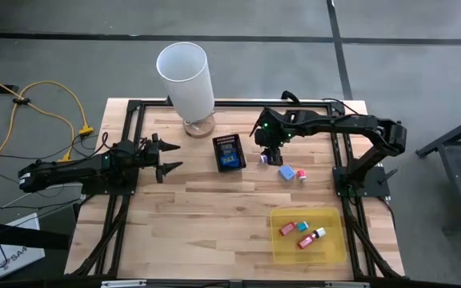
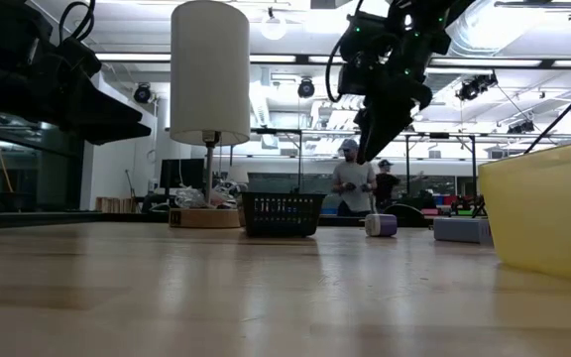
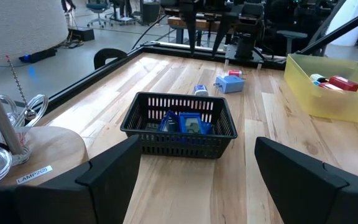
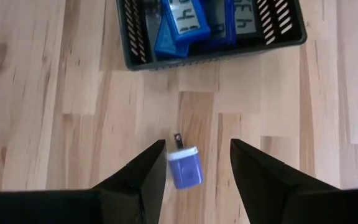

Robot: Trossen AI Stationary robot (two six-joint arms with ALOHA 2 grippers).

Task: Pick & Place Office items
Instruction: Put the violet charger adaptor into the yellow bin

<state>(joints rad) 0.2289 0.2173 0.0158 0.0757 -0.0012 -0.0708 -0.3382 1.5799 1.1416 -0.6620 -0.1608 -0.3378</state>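
My right gripper (image 4: 197,146) is open and points down above the table, just right of the black mesh box (image 1: 229,153). A small purple-blue piece with a white cap (image 4: 184,168) lies flat on the wood below it, between the two fingers and apart from them. In the low view that piece (image 2: 381,225) rests on the table well under the gripper (image 2: 373,139). A pale blue block (image 1: 287,172) and a small white-and-red piece (image 1: 301,174) lie a little to the right. My left gripper (image 3: 194,186) is open and waits left of the box.
The mesh box (image 3: 179,124) holds blue and black pieces. A yellow tray (image 1: 334,248) at the near right holds red and teal pieces (image 1: 287,228). A white lamp (image 1: 186,76) stands on a round base (image 1: 199,126) at the far edge. People stand far behind the table (image 2: 350,178).
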